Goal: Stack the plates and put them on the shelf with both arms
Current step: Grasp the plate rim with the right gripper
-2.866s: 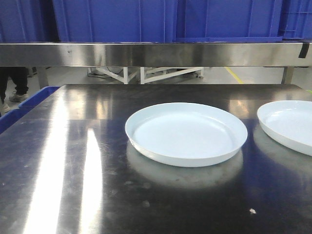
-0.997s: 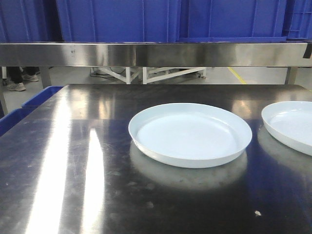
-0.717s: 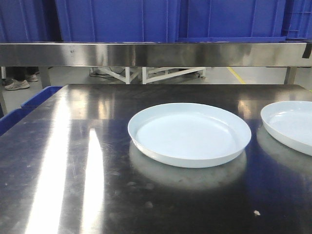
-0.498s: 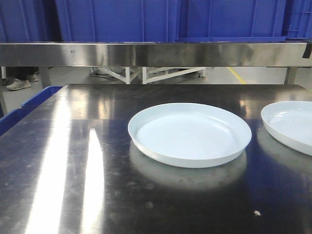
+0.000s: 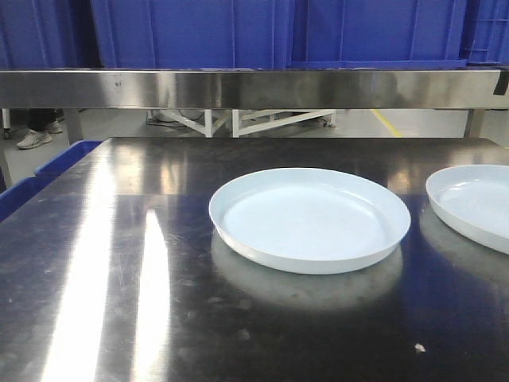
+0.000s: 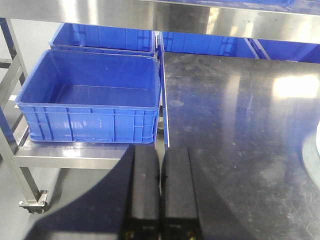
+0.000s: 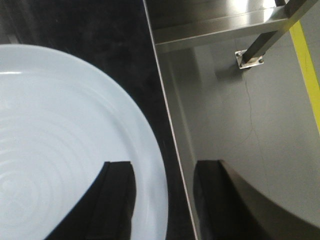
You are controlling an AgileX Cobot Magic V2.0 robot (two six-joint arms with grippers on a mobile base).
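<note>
the dark, glossy steel desk (image 5: pixel 103 263) carries two white plates, both lying flat and right way up. the middle plate (image 5: pixel 310 219) sits near the centre of the desk, mirrored in the metal under it. the right plate (image 5: pixel 477 203) lies apart from it, cut off by the frame; in the right wrist view its rim comes close to the desk's right edge. a small pale speck (image 5: pixel 419 348) lies on the near surface. above the far edge runs a steel shelf (image 5: pixel 238 87) bearing blue crates (image 5: pixel 191 32).
</note>
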